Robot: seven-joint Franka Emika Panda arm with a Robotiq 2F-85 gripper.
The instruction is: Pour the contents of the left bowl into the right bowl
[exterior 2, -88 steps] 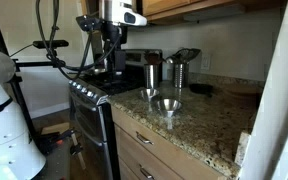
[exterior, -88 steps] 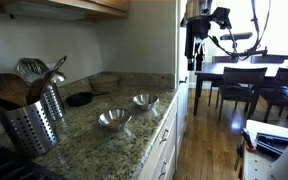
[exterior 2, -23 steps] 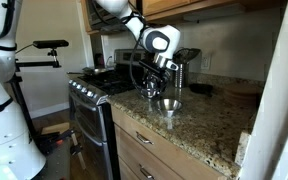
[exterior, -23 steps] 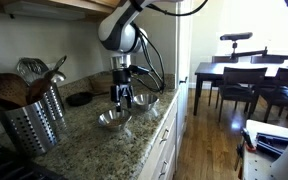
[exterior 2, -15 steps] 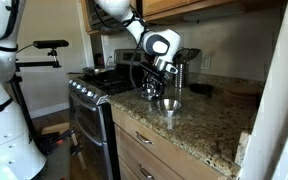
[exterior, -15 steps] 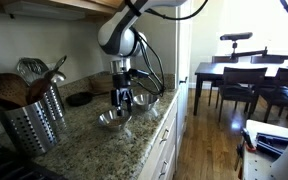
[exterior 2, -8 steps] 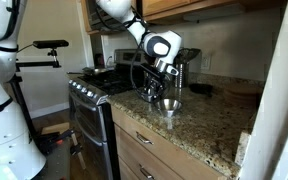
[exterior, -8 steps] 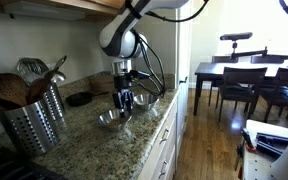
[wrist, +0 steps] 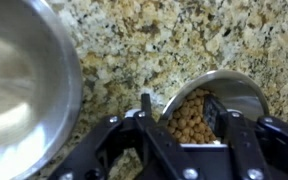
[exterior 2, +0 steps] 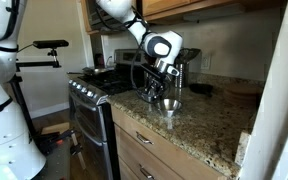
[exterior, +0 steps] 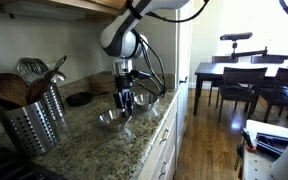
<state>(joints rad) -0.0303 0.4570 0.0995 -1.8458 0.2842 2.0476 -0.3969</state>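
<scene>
Two matching steel bowls stand on the granite counter. The left bowl [exterior: 108,121] holds small round brown pieces, seen in the wrist view [wrist: 189,120]; in an exterior view [exterior 2: 144,97] the gripper mostly hides it. The right bowl [exterior: 147,100] [exterior 2: 169,103] is empty and fills the left of the wrist view [wrist: 24,90]. My gripper [exterior: 124,107] [exterior 2: 153,94] [wrist: 177,108] points down at the left bowl's rim. One finger is inside among the pieces and the other is outside. The jaws are open with a gap to the rim.
A perforated steel utensil holder [exterior: 34,115] stands near the stove end, with a dark flat dish [exterior: 79,98] by the back wall. The stove [exterior 2: 89,88] adjoins the counter. Wall cabinets hang overhead. The counter's front edge [exterior: 162,120] is close to the bowls.
The arm came in from well away and now stands over the bowls. In the last second the gripper came to a stop at the left bowl's rim. Neither bowl has moved.
</scene>
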